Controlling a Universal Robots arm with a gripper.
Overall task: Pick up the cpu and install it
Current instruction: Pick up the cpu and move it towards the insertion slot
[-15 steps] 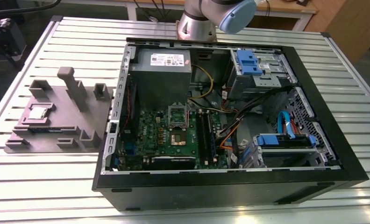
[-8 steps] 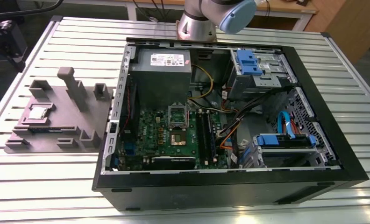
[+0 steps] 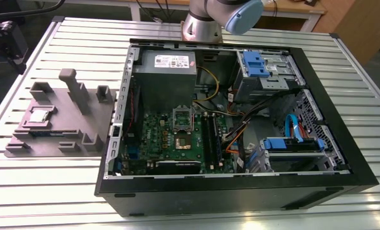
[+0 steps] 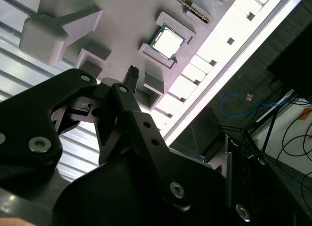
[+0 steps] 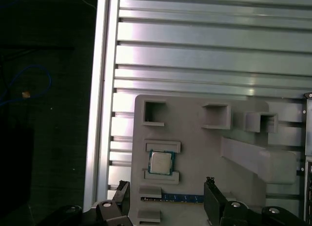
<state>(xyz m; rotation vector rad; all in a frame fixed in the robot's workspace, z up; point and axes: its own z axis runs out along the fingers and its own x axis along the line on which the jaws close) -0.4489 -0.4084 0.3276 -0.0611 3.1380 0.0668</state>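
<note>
- Over the parts stand: the gripper (image 5: pixel 166 184) hangs above the grey fixture (image 5: pixel 195 143); its two fingers (image 5: pixel 212 197) are spread wide and grasp nothing; the thin board in its slot shows between them.
- The cpu (image 5: pixel 161 162) lies flat in its seat on the fixture, framed by two low ledges; it is clear of both fingertips and near the fixture's outer edge; in the second wrist view the cpu (image 4: pixel 169 42) sits apart from the one fingertip (image 4: pixel 132 71) seen there.
- In the exterior view the fixture (image 3: pixel 81 124) rests on the slatted table (image 3: pixel 49 191) at the exterior view's left, just beside the open case (image 3: pixel 241 191); the cpu (image 3: pixel 40 115) is on the fixture's side away from the case.
- Edges and room: the table's rail (image 5: pixel 102 89) runs close along one side of the fixture, with dark floor past it; bare slats stretch beyond the fixture's far end; a tall post (image 3: pixel 71 84) rises from the fixture between the cpu and the case.
- Count: one cpu; one fixture; one case; one arm (image 3: pixel 206 24), its base at the table's far side; three square pockets (image 5: pixel 155 113) in the fixture; one thin board (image 5: pixel 178 198) standing on edge in a slot just beside the cpu's seat.
</note>
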